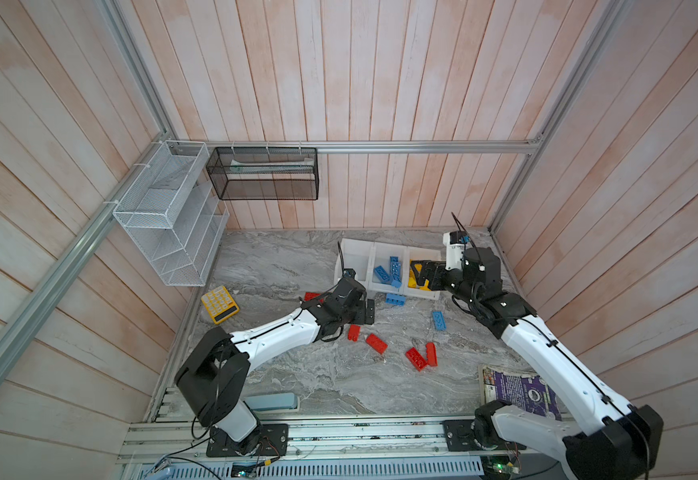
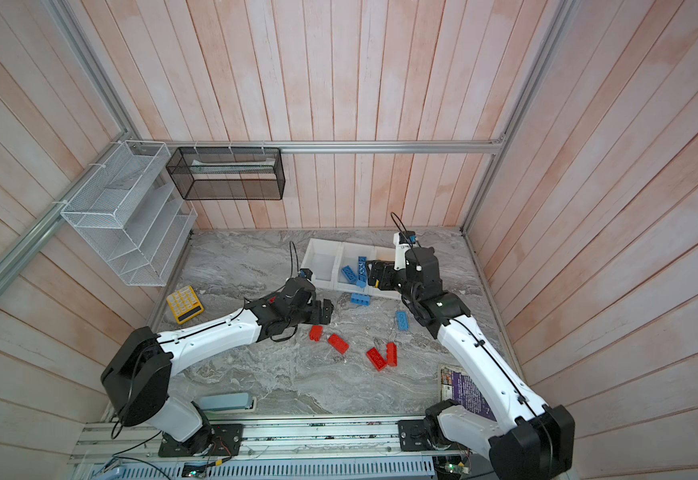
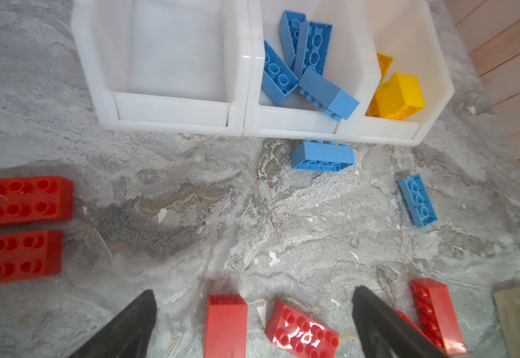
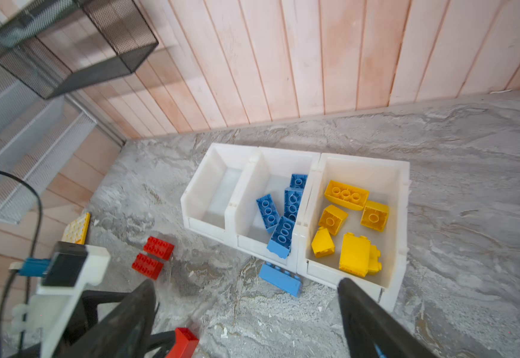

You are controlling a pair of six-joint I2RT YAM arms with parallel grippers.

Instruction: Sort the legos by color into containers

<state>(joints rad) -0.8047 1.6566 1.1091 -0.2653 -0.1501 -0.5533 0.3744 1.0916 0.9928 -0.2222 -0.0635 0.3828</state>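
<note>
In both top views the right gripper [image 1: 420,274] covers most of the yellow legos [image 4: 354,252]. Only the right wrist view shows them well, lying in the end bin of the containers [image 1: 353,253] nearest that arm. The blue legos [image 4: 268,212] lie in the middle bin, one leaning over its low front. On the table [image 1: 297,257] a blue brick [image 3: 322,155] lies just beside that front, and a second blue brick [image 3: 418,200] lies farther off.

The left arm [image 1: 281,332] hides nearly all of a red pair [image 3: 20,201], which the left wrist view cuts at its edge. Other red legos [image 3: 302,334] lie farther from the containers, one half hidden behind a finger [image 3: 385,325]. A printed sheet [image 1: 518,390], perhaps a booklet, lies partly under the right arm [image 1: 547,353], and its text is unreadable.

The left arm stretches low toward the containers. The left gripper [image 3: 254,291] hangs over the red legos, its fingers spread wide and gripping nothing. The right arm bends over the yellow bin's front, and its fingers are spread too, with nothing between them.
</note>
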